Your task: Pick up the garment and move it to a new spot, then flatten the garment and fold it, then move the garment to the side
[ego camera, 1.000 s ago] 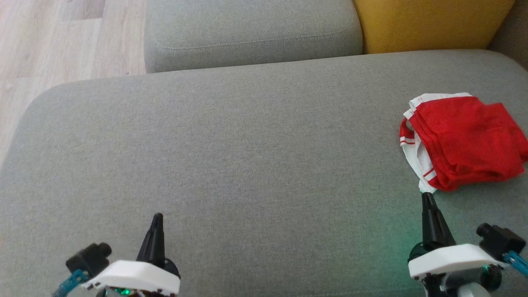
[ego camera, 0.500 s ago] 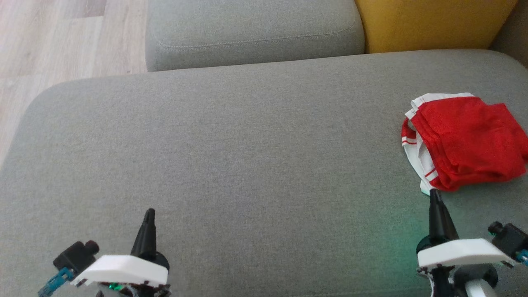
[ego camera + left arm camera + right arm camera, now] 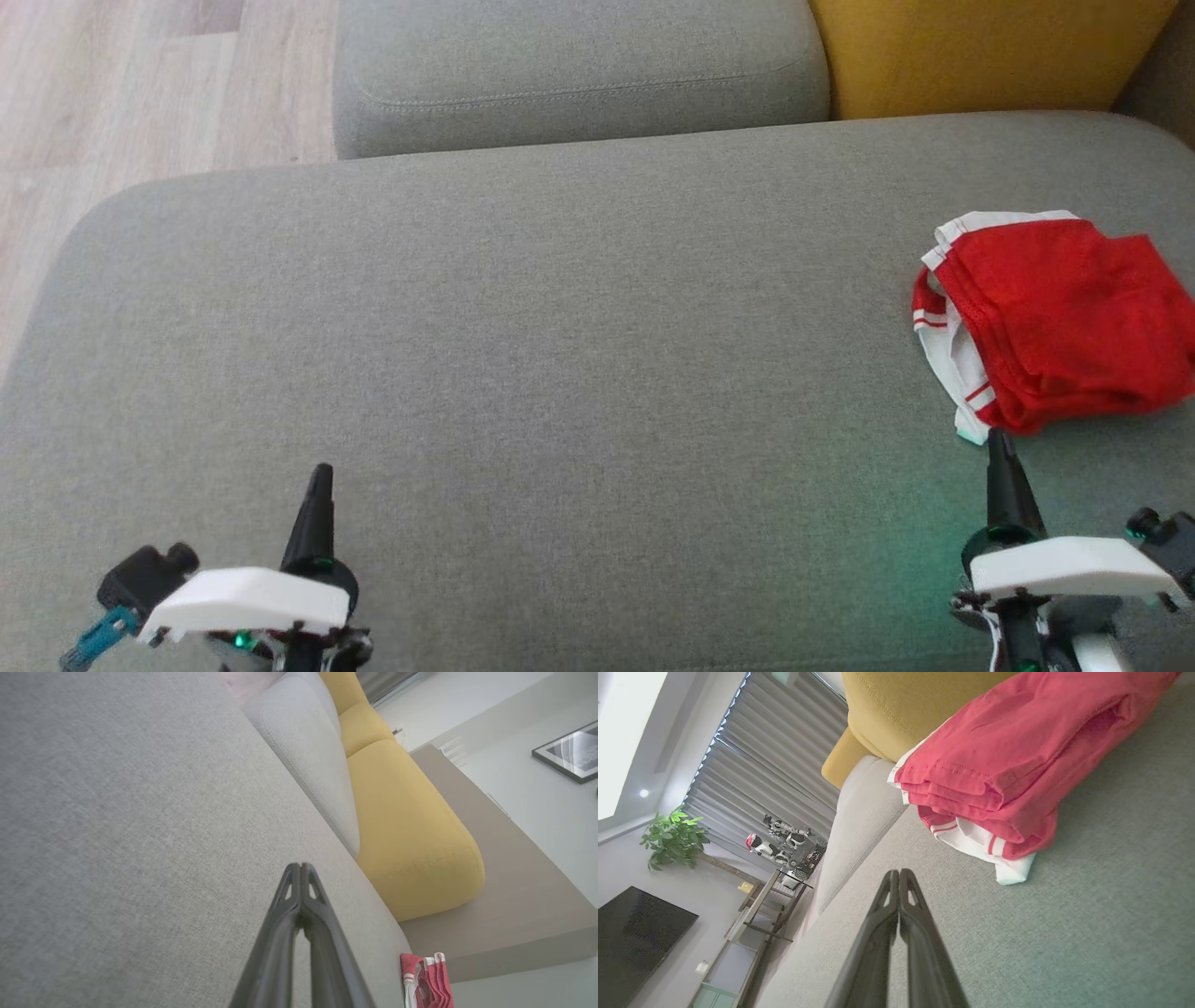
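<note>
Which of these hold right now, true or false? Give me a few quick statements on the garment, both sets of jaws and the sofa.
1. The red and white garment lies folded at the right end of the grey sofa seat. True.
2. The jaws of the right gripper are clamped on the garment. False: they are shut on nothing, just short of its white corner.
3. The jaws of the left gripper stand wide open. False: they are shut, over bare seat.
4. A yellow cushion sits behind the garment. True.
</note>
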Available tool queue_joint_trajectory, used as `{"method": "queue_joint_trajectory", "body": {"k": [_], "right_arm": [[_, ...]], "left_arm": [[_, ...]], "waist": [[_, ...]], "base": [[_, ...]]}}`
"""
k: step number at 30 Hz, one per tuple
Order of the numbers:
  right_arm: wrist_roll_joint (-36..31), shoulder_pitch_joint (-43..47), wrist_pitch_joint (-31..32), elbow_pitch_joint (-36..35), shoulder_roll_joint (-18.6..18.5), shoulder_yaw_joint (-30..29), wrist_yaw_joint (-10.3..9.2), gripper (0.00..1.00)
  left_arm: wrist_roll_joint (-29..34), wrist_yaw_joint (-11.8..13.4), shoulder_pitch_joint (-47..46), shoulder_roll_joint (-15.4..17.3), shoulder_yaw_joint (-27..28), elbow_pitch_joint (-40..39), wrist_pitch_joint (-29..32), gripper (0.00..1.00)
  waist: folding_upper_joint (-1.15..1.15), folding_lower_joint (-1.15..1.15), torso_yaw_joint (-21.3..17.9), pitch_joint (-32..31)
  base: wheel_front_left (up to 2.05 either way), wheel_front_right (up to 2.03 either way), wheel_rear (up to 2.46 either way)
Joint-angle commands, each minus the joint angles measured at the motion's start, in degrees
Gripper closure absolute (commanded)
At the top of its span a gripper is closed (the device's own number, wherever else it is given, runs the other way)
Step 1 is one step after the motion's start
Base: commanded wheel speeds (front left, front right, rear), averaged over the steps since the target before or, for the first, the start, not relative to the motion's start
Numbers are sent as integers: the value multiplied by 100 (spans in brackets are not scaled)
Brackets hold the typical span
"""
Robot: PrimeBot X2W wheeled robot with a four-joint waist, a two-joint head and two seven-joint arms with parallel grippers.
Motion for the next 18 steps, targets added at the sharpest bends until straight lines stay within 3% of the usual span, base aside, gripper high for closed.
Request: {"method": "queue_joint_trajectory", "body": {"k": [1, 18], "right_arm": [[178, -346, 38, -223, -116, 25, -3, 100], [1381, -434, 317, -254, -121, -104, -4, 100]], "left_arm": [[-144, -45, -334, 89, 154, -157, 30, 100], [-1122, -195, -500, 95, 435, -72, 311, 100]], "waist": [[0, 0, 2, 1], [0, 0, 35, 22]], "base": [[0, 0, 0], [0, 0, 0]]}}
